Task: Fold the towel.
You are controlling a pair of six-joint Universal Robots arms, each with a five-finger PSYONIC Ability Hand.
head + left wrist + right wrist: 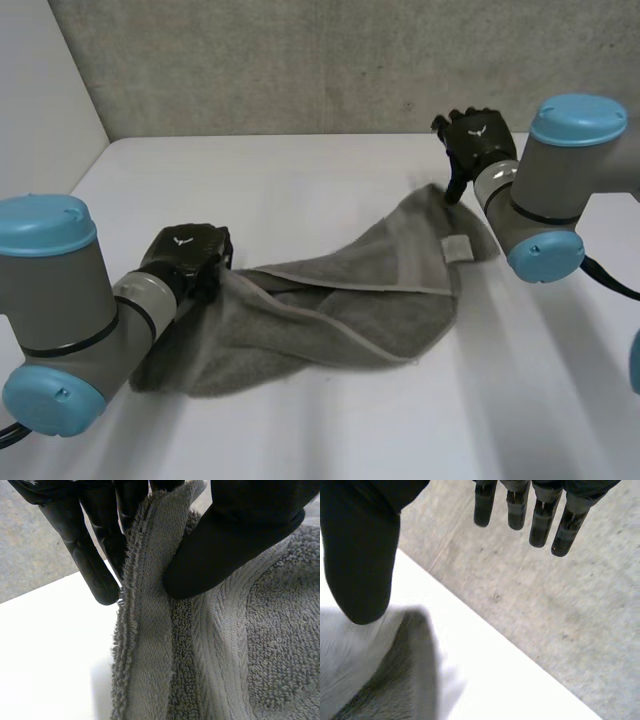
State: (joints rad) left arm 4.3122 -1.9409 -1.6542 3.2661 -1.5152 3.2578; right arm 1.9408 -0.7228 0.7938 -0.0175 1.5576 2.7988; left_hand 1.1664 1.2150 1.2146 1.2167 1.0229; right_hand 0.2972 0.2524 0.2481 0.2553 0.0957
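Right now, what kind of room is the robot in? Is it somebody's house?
Probably not a house, more likely a robot lab or test room. The white table holds just one grey towel, the wall behind looks like plain grey concrete, and two robot arms work at it.

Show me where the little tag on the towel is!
In the head view, the tag sits near the towel's right end, close beside the right arm, nearer the robot than the right hand.

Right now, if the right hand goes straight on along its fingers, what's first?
Probably the grey wall beyond the table edge; the right hand has a path that looks free until then. The towel corner lies under its thumb, off that line.
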